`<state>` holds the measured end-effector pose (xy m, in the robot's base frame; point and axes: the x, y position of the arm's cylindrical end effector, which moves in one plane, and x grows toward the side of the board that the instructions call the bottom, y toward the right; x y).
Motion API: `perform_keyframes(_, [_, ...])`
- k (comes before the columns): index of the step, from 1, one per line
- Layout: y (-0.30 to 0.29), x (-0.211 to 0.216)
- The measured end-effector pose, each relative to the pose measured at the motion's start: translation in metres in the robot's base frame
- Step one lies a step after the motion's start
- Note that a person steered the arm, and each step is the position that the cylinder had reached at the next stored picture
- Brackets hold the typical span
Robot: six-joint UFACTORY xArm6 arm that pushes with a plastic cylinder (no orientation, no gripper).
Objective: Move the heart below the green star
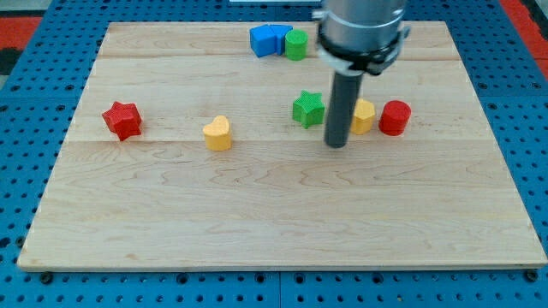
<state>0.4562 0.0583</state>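
Observation:
The yellow heart (218, 133) lies on the wooden board (274, 222), left of centre. The green star (308, 109) lies to its right and slightly higher in the view. My tip (336, 144) rests on the board just right of and a little below the green star, well to the right of the heart. The rod rises from the tip to the arm's grey body at the view's top.
A red star (122, 119) lies at the left. A yellow block (364, 116), partly hidden by the rod, and a red cylinder (395, 117) lie right of the tip. A blue block (269, 39) and a green cylinder (296, 44) sit at the top edge.

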Motion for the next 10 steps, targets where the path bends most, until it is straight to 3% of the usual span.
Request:
perform_keyframes(1, [-0.077,-0.009])
perform_keyframes(2, [-0.103,-0.058])
perform_keyframes(3, [-0.057,-0.072])
perform_keyframes(4, [0.006,-0.052])
perform_keyframes(5, [0.005,-0.042])
perform_keyframes(7, [-0.031,0.026])
perform_keyframes(9, [-0.159,0.066])
perform_keyframes(10, [-0.235,0.043])
